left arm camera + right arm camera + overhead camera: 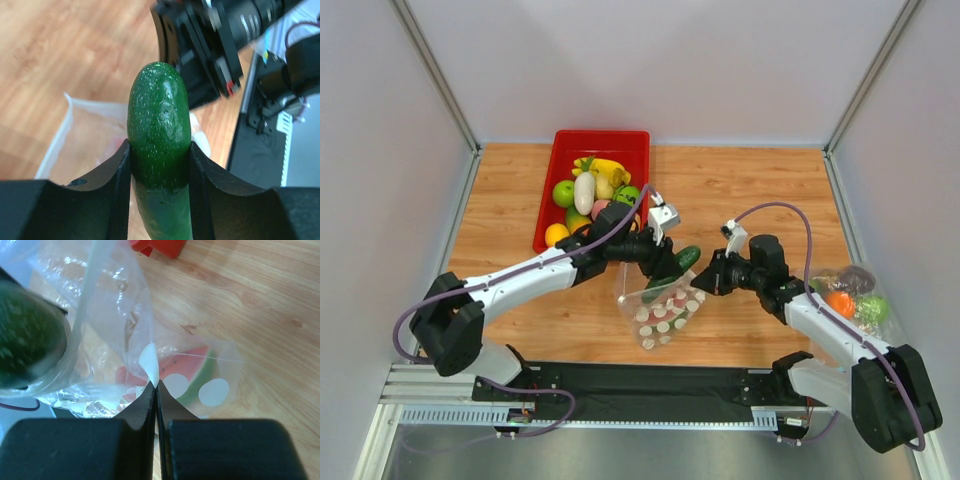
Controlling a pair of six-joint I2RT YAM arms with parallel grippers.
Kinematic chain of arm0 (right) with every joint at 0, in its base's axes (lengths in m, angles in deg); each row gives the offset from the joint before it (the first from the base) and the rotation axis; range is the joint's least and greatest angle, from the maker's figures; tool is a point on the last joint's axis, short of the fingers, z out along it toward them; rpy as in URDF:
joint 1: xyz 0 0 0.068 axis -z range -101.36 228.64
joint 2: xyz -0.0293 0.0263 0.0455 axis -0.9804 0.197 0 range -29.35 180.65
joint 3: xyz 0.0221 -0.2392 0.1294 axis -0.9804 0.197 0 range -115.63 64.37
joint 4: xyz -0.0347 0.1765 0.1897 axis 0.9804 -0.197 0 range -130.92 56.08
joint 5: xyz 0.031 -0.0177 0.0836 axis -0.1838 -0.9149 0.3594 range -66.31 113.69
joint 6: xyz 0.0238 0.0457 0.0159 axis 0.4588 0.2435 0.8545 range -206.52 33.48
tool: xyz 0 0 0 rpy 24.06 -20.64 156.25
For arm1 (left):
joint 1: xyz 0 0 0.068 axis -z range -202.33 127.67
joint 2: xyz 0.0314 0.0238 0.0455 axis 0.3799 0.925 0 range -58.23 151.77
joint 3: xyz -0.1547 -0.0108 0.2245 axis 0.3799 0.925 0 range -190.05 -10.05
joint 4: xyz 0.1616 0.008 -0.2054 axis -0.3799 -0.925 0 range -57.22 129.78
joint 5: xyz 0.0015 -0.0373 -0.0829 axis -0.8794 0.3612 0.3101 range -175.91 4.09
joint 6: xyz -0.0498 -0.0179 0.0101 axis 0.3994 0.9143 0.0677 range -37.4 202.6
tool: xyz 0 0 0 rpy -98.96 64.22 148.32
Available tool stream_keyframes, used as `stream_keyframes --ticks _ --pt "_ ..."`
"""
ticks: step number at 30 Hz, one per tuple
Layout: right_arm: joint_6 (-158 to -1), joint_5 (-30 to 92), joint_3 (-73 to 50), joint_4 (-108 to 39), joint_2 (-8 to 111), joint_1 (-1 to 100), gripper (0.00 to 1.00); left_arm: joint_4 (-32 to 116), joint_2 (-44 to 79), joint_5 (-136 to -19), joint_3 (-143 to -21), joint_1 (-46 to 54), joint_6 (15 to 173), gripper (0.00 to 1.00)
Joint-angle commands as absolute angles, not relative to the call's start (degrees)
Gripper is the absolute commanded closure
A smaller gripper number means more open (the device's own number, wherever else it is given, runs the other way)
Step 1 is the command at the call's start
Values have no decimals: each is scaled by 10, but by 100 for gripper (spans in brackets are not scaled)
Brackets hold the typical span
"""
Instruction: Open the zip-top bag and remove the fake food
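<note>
The zip-top bag (663, 308), clear with white dots, lies on the wooden table between my arms, its mouth lifted and open. My left gripper (667, 262) is shut on the dark green cucumber (681, 260) at the bag's mouth; the left wrist view shows the cucumber (159, 130) clamped between both fingers above the bag (82, 135). My right gripper (701, 283) is shut on the bag's right edge; the right wrist view shows the film (150, 365) pinched between the closed fingertips, with a watermelon print (192, 365) and the cucumber (27, 347) at the left.
A red tray (558, 175) at the back left holds bananas (603, 168), a green apple (563, 193), a white vegetable (584, 193) and an orange (556, 234). A plain clear bag with coloured pieces (850, 292) lies at the right. A black mat (650, 385) runs along the near edge.
</note>
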State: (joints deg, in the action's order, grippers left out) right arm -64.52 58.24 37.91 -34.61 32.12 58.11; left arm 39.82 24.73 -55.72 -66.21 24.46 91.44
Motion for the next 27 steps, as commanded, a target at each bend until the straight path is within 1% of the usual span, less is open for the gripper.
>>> stream_keyframes --ticks 1,8,12,15,19,23,27 --pt "-662 582 367 -344 314 569 100 443 269 -584 -724 243 907 100" --pt "-667 574 369 -350 300 563 100 471 301 -624 -777 240 910 100" --pt "-667 574 372 -347 301 563 100 488 291 -642 -790 227 920 100" --pt "-667 574 372 -346 299 563 100 500 276 -681 -790 210 931 100" --pt "-667 575 372 -347 297 563 100 509 259 -733 -797 164 953 100" --pt "-667 576 372 -347 296 562 100 465 262 -825 -826 117 960 100" --pt "-667 574 373 -348 296 562 100 401 285 -841 -864 44 1006 100"
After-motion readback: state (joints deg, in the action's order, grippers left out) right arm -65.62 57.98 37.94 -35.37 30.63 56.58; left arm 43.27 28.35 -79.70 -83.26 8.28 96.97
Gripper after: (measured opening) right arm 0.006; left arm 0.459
